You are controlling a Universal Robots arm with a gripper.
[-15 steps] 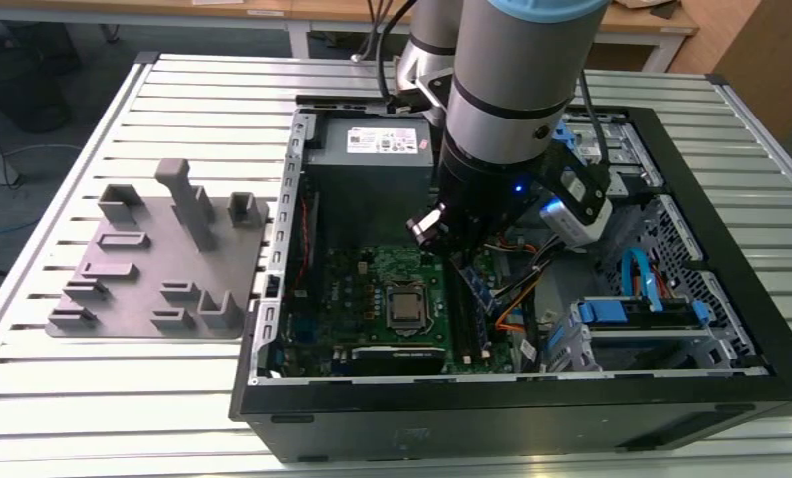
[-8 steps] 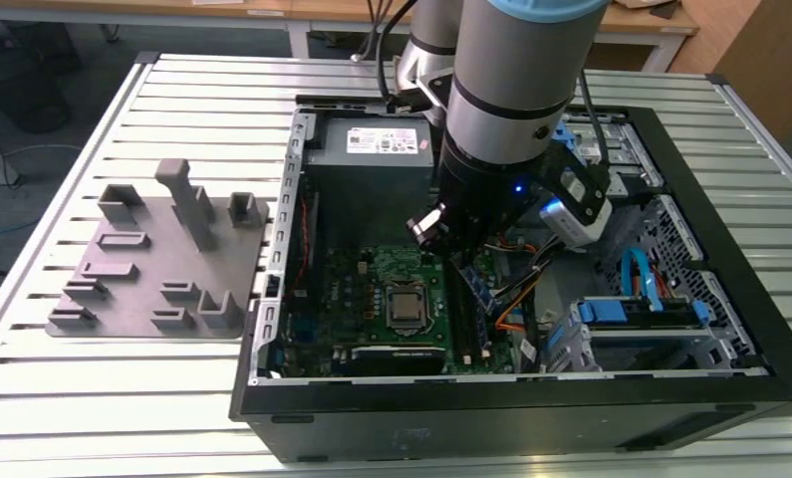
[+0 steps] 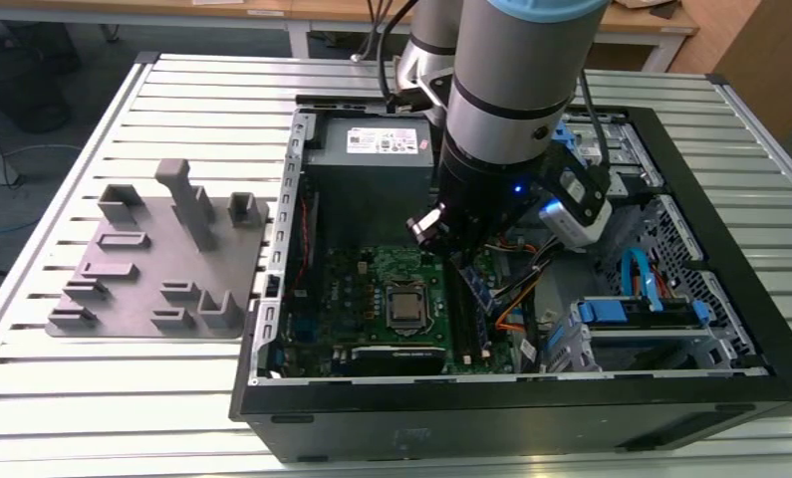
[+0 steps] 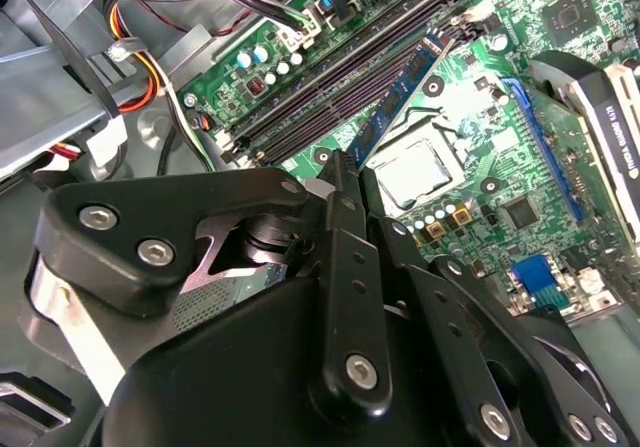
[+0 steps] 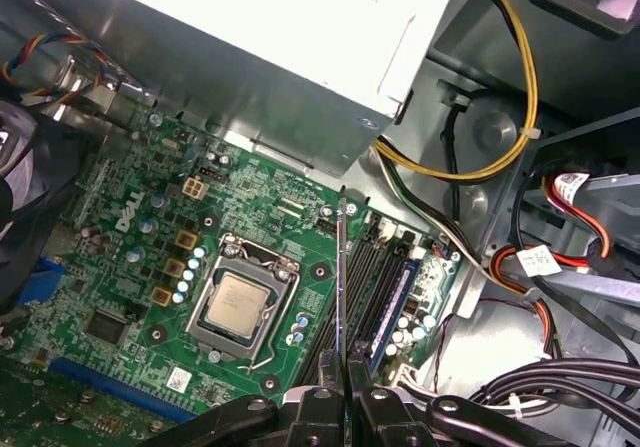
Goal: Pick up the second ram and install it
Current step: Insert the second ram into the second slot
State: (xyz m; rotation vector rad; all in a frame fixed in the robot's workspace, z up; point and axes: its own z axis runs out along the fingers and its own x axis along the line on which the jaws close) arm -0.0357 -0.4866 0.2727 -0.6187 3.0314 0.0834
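My gripper [image 5: 343, 375] is pinched on the second ram [image 5: 340, 277], a thin flat stick seen edge-on, hanging above the motherboard [image 5: 130, 267]'s long dark memory slots [image 5: 372, 282]. 1 blue-labelled stick [image 4: 400, 92] already sits there. Beside them lies 1 square metal-capped processor [image 5: 236, 303]. I see the grey fixture plate [image 3: 156, 259] outside the black case [image 3: 714, 398].
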